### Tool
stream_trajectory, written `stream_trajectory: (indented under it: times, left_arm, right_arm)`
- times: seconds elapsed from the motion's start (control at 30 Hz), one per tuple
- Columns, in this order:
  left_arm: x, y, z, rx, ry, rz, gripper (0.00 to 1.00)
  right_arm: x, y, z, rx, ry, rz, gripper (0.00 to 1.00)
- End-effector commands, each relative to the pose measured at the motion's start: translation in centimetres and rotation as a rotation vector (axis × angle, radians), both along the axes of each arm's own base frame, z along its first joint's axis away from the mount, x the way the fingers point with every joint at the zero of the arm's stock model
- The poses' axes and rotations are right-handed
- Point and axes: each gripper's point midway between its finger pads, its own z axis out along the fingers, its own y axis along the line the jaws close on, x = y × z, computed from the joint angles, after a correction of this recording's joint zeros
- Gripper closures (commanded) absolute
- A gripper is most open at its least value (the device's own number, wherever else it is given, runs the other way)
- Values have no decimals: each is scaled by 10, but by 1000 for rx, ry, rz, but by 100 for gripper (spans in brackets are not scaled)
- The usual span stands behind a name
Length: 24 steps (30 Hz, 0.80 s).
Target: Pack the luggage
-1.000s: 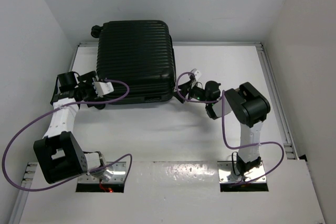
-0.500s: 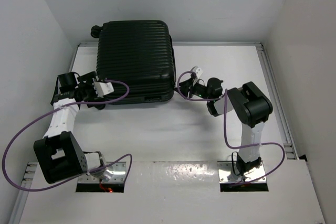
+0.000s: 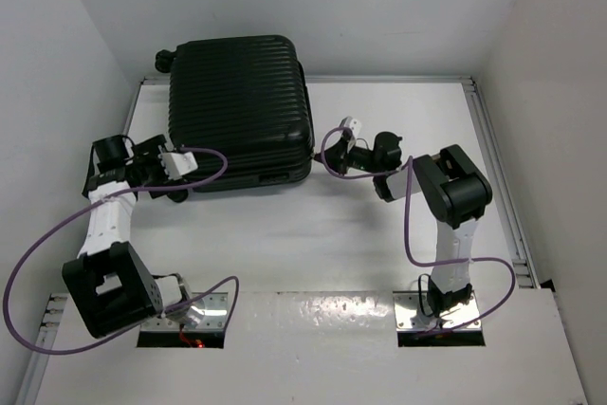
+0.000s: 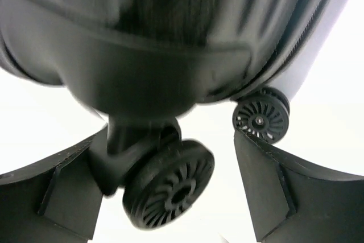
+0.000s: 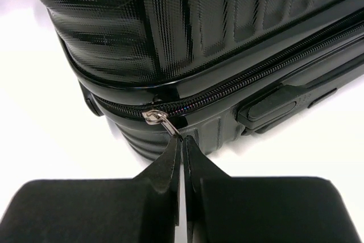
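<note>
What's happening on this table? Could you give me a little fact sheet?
Luggage: black, ribbed, shut, lying flat at the far side of the table
Left gripper: open, fingers on either side of a wheel
Right gripper: shut on the zipper pull at a corner of the case
Zipper: closed along the side in view

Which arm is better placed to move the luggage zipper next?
Right. The right gripper is shut on the zipper pull at a corner of the luggage. The left gripper is open around a wheel, not at the zipper.
</note>
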Motion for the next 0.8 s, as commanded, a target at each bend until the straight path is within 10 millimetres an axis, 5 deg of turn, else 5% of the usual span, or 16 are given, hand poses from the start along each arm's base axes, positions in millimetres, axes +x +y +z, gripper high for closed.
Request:
stream_trajectory:
  times: [0.0,0.23,0.6,0.67,0.7,0.77]
  left_arm:
    - [-36,-13,2,-81,67,-62,11]
    - [-55,8,16,-117,27,43,1]
    - [-58,42,20,-214,49,219,1]
    - [-54,45,23,-253,45,258,1]
    - [-53,46,27,-254,38,263,1]
    - [-53,45,27,-266,42,272,1]
  right_arm:
    - [10,14,124,179,-524,50,100]
    - [33,-1,126,174,-546,-15,100]
    - [-3,-1,123,156,-497,168,100]
    - [-13,-3,116,136,-493,219,85]
    - [-21,-4,110,117,-505,256,69]
    - [-24,-13,107,104,-490,279,57]
